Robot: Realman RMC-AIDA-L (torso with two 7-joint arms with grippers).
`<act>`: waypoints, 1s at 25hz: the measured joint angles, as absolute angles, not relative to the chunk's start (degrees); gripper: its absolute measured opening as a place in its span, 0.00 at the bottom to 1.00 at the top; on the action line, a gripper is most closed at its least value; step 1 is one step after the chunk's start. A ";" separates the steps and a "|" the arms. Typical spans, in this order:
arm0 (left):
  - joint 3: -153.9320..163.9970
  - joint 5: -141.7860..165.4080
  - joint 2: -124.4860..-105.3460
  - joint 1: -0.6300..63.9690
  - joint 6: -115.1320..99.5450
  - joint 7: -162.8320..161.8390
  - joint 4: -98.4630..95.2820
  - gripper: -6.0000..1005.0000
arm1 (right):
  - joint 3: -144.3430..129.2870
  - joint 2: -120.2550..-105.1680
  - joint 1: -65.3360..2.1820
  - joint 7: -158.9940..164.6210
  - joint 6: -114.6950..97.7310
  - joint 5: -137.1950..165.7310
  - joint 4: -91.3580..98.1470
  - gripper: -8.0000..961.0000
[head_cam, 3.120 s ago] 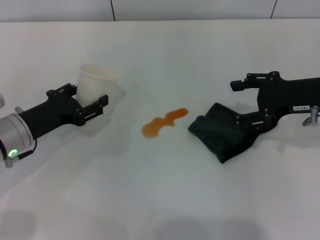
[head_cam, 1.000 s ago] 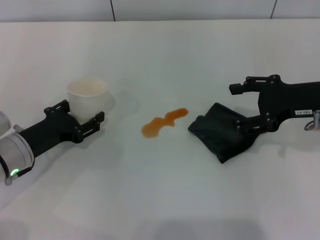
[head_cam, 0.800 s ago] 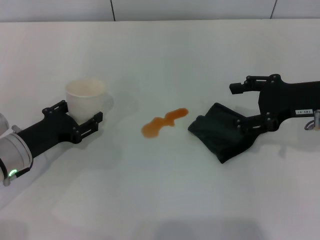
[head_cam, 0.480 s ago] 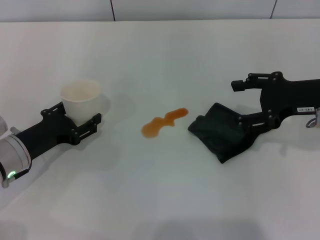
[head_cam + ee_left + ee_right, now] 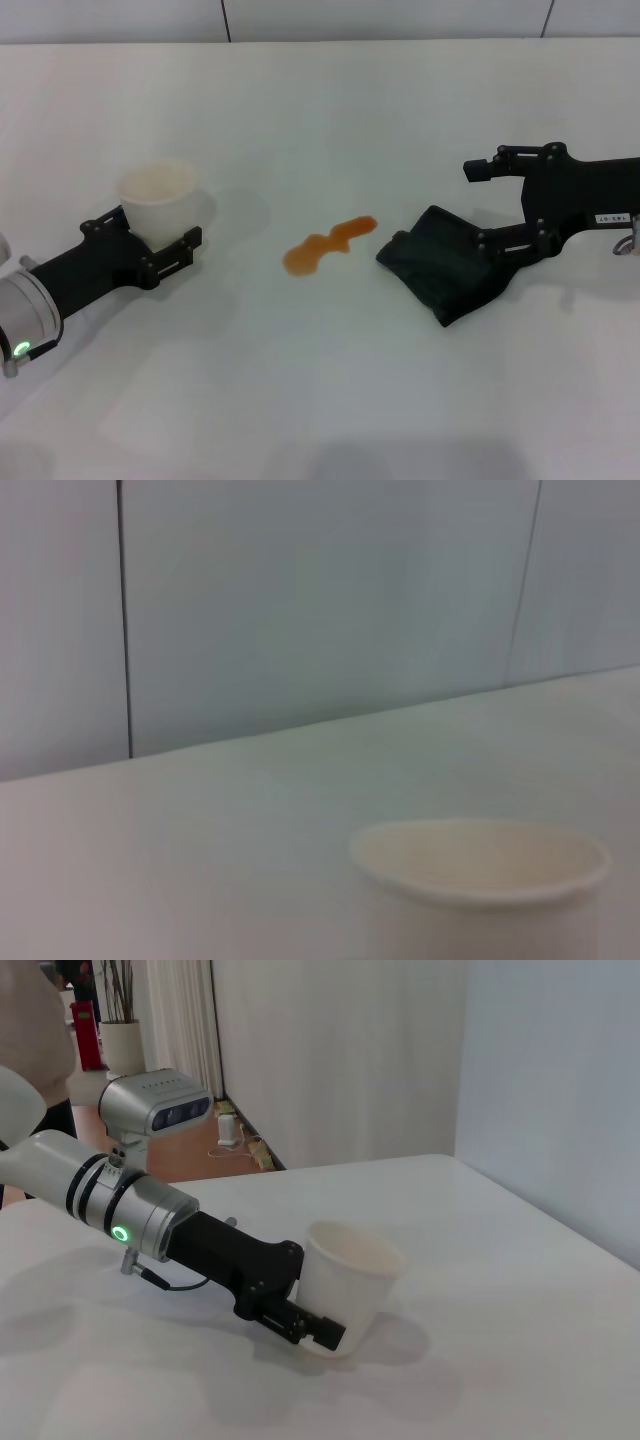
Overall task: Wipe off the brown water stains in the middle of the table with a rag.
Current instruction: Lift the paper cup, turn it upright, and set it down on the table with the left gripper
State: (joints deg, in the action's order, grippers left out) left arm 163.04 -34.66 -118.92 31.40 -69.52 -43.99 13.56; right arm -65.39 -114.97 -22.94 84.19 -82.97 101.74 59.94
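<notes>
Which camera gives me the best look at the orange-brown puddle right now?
The head view: the wavy orange-brown puddle lies whole and unobstructed on the white tabletop, between the white paper cup and the dark folded rag. The left wrist view shows only the cup rim and the wall; the right wrist view shows the cup and left arm, no puddle.

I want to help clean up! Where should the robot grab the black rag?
Probably the raised, folded edge of the rag on its right, where the open right gripper already sits. The stains lie on the other side, so wiping goes straight across.
</notes>
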 joint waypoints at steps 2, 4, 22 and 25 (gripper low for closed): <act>163.03 -34.12 -118.86 31.54 -69.45 -44.78 13.71 0.72 | -65.39 -114.97 -22.96 84.15 -82.97 101.74 59.94 0.87; 163.03 -34.01 -118.86 31.60 -69.50 -45.03 14.15 0.76 | -65.39 -114.96 -23.00 84.13 -82.97 101.74 59.94 0.87; 163.03 -32.60 -118.88 30.99 -79.47 -51.47 21.04 0.89 | -64.80 -114.96 -23.03 84.10 -82.99 101.68 60.03 0.87; 163.03 -31.23 -118.88 31.05 -80.74 -54.67 23.29 0.89 | -64.72 -114.96 -23.10 84.11 -83.02 101.68 60.03 0.87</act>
